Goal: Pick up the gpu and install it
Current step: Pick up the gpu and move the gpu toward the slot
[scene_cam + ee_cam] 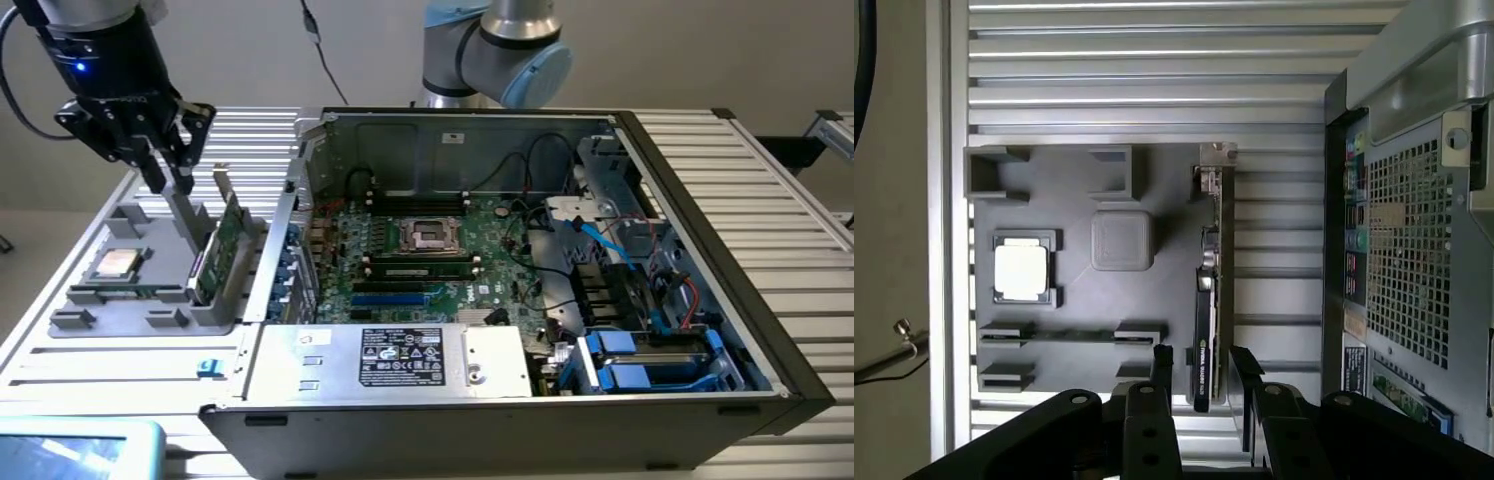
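Gpu [222,240] is standing on its long edge in a slot of the grey holder [134,318] on the slatted desk [787,230], just below the claw [167,183] and, in the exterior view, a little off from its fingers toward the open computer case [534,250]. The claw is hanging with its jaws spread apart and is gripping nothing. From the wrist, the claw [1201,358] is straddling the near end of the gpu [1206,290]. One finger is lying on each side of the card's thin edge, with a gap showing on both sides. The silver bracket [1216,160] is sitting at the end of the card farthest from the claw. A square processor chip [1020,270] and a narrow memory stick [1069,335] are resting in the holder [1164,290] beyond the card, away from the case [1414,250]. The card's near end is in plain view between the fingers, but it is hard to tell whether the fingertips are reaching down past the card's top edge.
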Controlling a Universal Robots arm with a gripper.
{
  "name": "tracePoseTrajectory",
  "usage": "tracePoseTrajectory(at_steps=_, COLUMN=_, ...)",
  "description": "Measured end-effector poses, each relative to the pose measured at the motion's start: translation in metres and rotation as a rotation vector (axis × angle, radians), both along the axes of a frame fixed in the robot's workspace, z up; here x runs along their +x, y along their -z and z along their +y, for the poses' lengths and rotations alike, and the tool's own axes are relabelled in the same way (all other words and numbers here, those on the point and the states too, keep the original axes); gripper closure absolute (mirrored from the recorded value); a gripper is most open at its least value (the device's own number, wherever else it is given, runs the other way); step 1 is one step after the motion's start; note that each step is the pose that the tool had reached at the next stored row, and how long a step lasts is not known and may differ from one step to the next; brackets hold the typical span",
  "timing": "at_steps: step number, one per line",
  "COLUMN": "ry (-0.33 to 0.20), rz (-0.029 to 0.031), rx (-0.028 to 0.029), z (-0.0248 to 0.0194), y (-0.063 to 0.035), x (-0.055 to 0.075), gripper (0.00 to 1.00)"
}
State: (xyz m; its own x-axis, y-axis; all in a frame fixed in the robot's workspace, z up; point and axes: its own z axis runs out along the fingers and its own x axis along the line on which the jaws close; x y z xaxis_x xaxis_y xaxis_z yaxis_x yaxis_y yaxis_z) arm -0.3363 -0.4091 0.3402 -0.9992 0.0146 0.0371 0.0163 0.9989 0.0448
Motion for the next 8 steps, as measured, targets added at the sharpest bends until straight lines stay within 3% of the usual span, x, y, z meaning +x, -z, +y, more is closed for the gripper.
tracePoseTrajectory(at_steps=8, ry=-0.009, rz=0.0000, rx=0.0000, z=0.0000, y=0.0145, x=0.000, gripper=0.65)
